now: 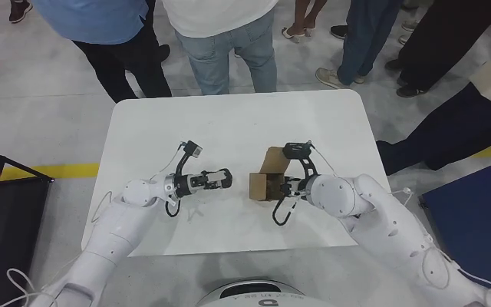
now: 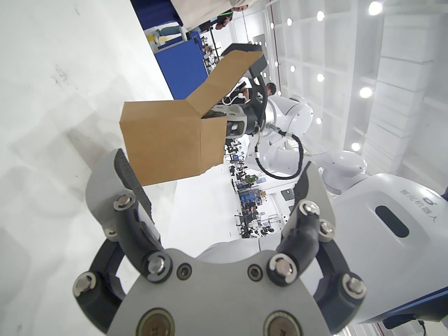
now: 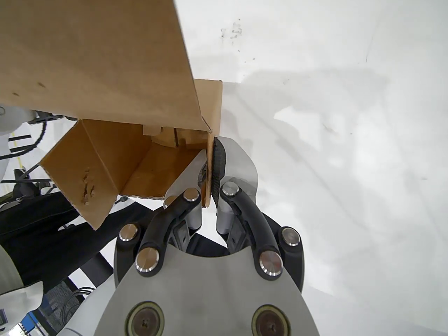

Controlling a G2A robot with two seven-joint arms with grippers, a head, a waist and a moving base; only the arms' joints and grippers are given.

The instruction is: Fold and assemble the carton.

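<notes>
Carton (image 1: 265, 183), centre frame: likely light, thin, crease-prone board, best held at a wall edge; right gripper (image 3: 210, 166) pinching one wall, left gripper (image 2: 214, 164) spread, apart.

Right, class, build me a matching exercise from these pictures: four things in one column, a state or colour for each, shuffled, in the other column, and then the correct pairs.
Column one
1. left gripper
2. right gripper
3. lid flap
4. table

Column two
A. shut on a wall of the carton
B. white
C. open, holding nothing
D. raised, not folded down

Pairs: 1-C, 2-A, 3-D, 4-B
</notes>
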